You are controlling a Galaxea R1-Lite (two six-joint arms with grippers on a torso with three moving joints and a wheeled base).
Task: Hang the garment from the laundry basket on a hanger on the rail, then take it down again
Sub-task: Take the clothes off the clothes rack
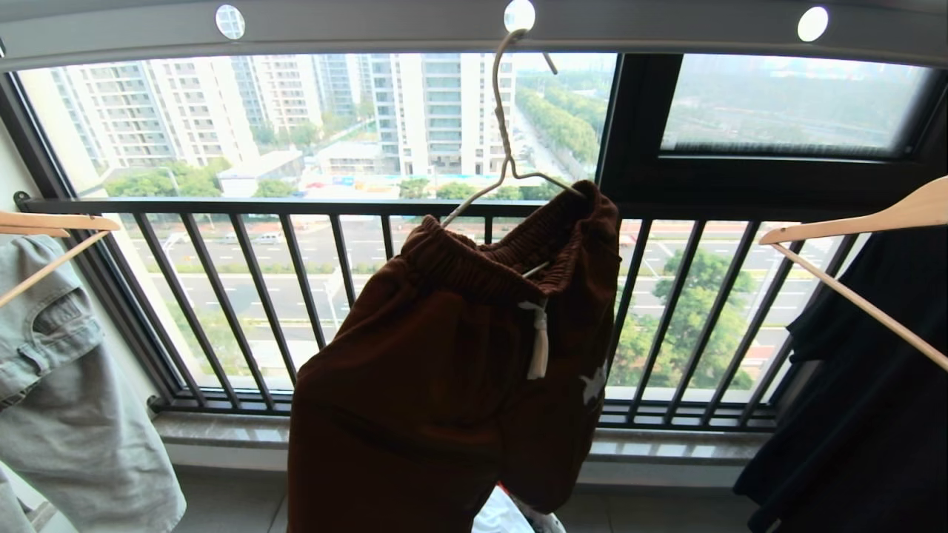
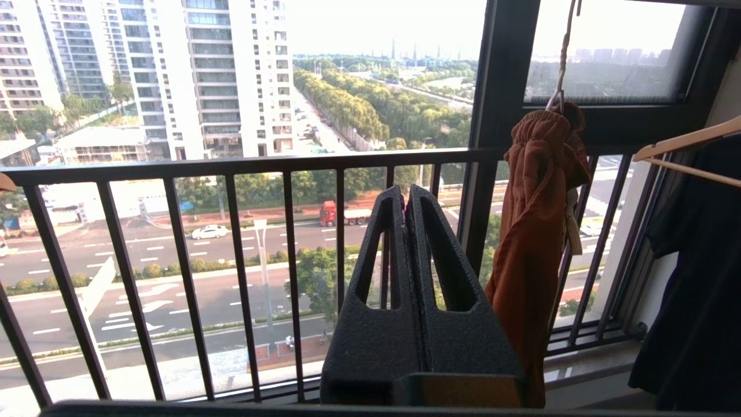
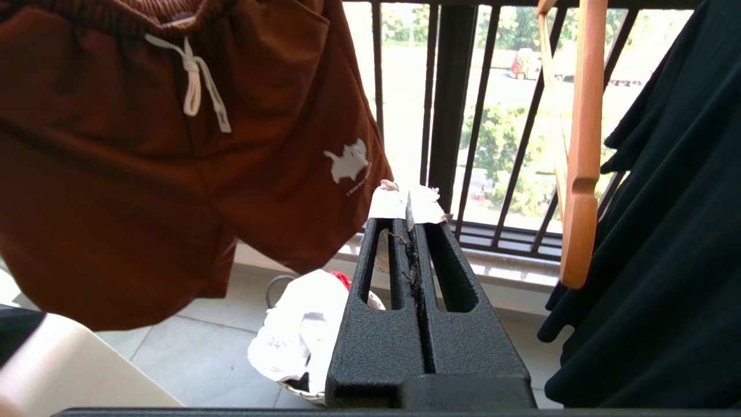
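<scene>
Hanging now: the rust-brown shorts with ribbed waistband and white drawstring (image 1: 452, 370) sit on the thin cream wire hanger (image 1: 503, 148), whose hook is through a round hole in the long grey overhead rail (image 1: 370, 29).
Handling: soft, light, limp cloth; likely to slide along the thin wire, so the bunched waistband or the hanger neck looks the safest hold.
Lie: long axis runs downward, legs toward the floor; waistband slopes, its right end higher.
Left gripper (image 2: 407, 194): fingers pressed together, empty, just beside the shorts, facing the black railing (image 2: 231, 168).
Right gripper (image 3: 410, 202): closed, empty, just right of the printed leg.
Basket: the small round laundry basket (image 3: 272, 289) is on the floor, mostly hidden, seemingly holding white cloth.
</scene>
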